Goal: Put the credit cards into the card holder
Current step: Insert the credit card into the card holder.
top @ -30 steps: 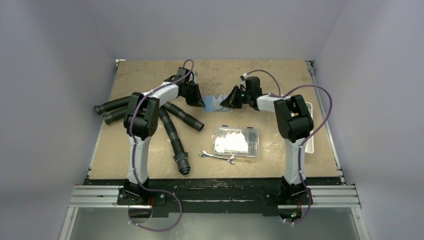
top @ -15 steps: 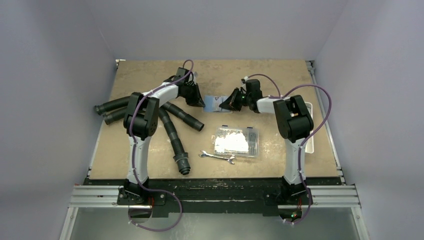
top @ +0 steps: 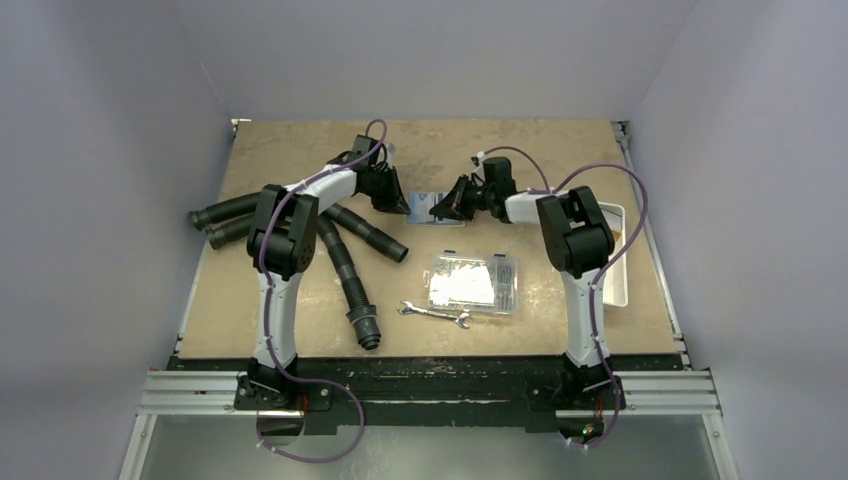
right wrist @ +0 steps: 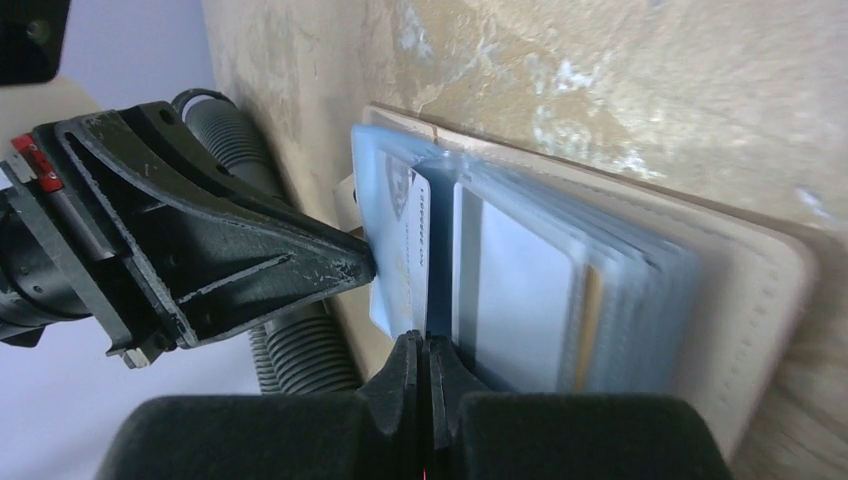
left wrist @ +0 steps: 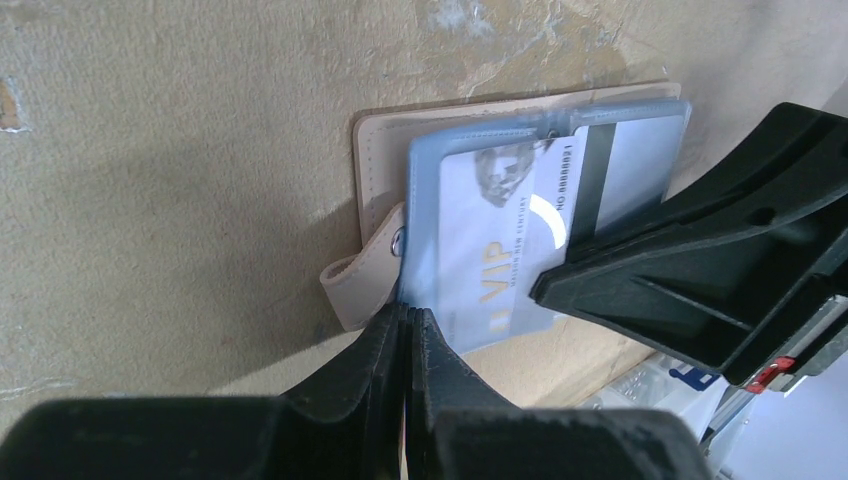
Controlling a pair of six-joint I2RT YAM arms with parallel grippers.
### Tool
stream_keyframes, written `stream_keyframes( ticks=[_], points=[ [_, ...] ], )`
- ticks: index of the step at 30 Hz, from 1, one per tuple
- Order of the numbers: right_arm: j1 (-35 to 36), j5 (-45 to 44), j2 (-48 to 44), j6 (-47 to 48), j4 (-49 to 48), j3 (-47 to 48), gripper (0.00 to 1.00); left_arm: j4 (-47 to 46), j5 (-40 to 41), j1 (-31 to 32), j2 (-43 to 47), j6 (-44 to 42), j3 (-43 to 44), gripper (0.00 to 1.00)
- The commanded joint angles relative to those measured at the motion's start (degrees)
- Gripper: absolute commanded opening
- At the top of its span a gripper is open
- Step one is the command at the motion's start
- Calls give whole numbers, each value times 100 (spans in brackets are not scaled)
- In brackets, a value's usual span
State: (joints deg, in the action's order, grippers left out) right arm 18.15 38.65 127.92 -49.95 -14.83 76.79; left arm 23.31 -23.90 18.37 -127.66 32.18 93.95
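Meeting over the card holder at the far middle of the table, both arms are right on it now. The holder lies open and flat, tan cover underneath, grey-blue sleeves on top. A light-blue credit card marked VIP sits on the top sleeve, part in and part sticking out toward the right.

The left gripper comes in from the left, fingers pressed together at the near-left corner of the blue sleeve; whether they actually pinch that edge, I can't tell. The right gripper comes in from the right, jaws closed tight too, its tip down on the face of the VIP card. From its own camera the VIP card's edge runs straight into the fingertips, and more cards show in the sleeves behind.

Nearer on the table, a clear plastic box and just in front of it a wrench. Black ribbed hoses sprawl on the left, a white tray at the right edge
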Motion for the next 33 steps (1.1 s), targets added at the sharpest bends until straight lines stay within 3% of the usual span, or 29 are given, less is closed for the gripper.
stream_keyframes(
  ticks=[1, 3, 6, 10, 16, 23, 33],
  points=[
    [256, -121, 247, 80, 123, 263, 0, 106, 3, -3, -124, -6, -137, 0],
    [285, -120, 346, 57, 234, 422, 0, 91, -28, -4, -96, -2, -139, 0],
    [288, -196, 411, 144, 588, 614, 8, 73, -47, 0, -60, -2, -149, 0],
    [289, -627, 300, 1070, 1595, 978, 20, 70, -70, -3, -17, -7, -143, 0],
    [299, -963, 90, 1605, 2277, 1095, 33, 85, -9, -9, 147, -56, -135, 0],
    [302, -1219, -337, 1891, 2682, 1047, 39, 76, 83, -18, 468, -167, -123, 1],
    [316, -1440, -800, 2223, 3127, 1174, 38, -17, -172, -44, 772, -174, -117, 9]
  ],
)
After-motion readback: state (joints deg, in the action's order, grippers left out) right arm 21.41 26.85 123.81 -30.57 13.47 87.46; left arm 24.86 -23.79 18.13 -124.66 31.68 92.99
